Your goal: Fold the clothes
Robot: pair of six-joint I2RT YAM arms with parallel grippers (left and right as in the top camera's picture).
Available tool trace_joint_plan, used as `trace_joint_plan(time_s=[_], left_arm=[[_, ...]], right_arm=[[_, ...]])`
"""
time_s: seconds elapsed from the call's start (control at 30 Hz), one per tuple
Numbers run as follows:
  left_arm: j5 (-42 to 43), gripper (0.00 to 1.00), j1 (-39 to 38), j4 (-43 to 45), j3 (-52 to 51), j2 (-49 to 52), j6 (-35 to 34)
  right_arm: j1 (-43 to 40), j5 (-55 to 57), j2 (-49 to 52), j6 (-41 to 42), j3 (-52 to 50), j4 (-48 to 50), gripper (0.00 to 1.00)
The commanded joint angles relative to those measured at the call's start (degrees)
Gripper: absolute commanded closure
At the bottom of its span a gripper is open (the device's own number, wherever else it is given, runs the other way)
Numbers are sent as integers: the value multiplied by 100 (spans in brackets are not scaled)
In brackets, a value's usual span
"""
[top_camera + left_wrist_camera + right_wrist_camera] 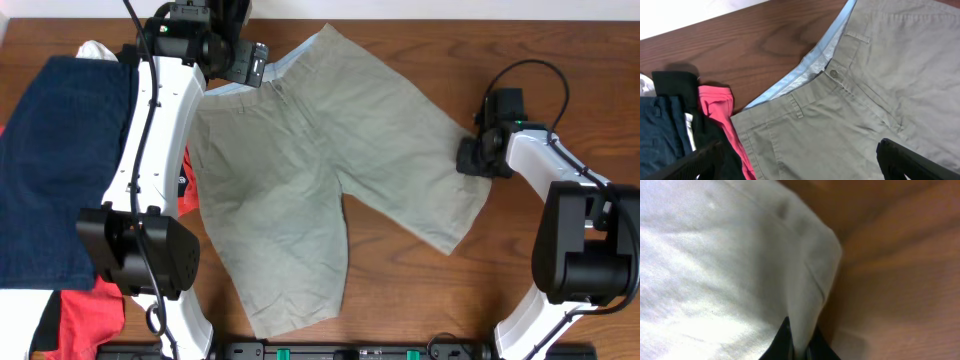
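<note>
The khaki shorts (pixel 310 170) lie spread on the wooden table, waistband at the back, two legs toward the front and right. The left wrist view shows the pale blue inner waistband (pixel 810 65) and the button (pixel 833 74). My left gripper (pixel 800 162) is open above the waistband's left part, its fingers wide apart over the cloth; overhead it is at the back (pixel 245 65). My right gripper (pixel 472 158) is shut on the hem edge of the right leg, and the cloth (pixel 740 270) is pinched between its fingers (pixel 799 347).
A navy blue garment (pixel 55 170) lies at the left, with black and orange-red garments (pixel 90 310) beneath it and beside the shorts (pixel 720 115). Bare wood (pixel 560 60) lies at the back right. The table's back edge is close to the waistband.
</note>
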Motion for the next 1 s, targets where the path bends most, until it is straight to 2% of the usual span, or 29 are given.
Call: trace_joint_plan(time_s=[0.0,0.2,0.37,0.47,0.57,0.6,0.67,0.73,0.83,0.87,0.97], left_arm=[[-26,2,17,-22,-28,46,-85],[-15,2,-4,-15,-28,48,-85],[4,2,-114,-9,-28,68,-85],[153,2,-210,2,-28,122,-85],[238,2,-319,2,-28,170,-85],[234,2,-354,4,-28,199,-83],[234,2,-398,4,-28,216,-83],[232,2,-407,2,-28,219,-83],[232,2,-389,2,-28,219,-81],[229,2,-382,2,-28,219,-81],[229,2,-361,4,-28,219,-74]], right_arm=[[-321,245,177,192,-24,505,99],[-785,-531,254,267,-24,2505,99],[-844,-680,592,586,160,3932,99],[-846,-704,949,726,636,4140,99],[-850,-890,1287,721,1335,3807,97],[-852,-942,1351,719,1578,3565,89],[-859,-992,1384,656,1991,3018,55],[-887,-997,1346,551,2361,2424,43],[-979,-1012,1250,481,2964,1252,4],[-1008,-1029,1202,474,3099,920,1],[-1054,-1169,977,245,3412,-131,1]])
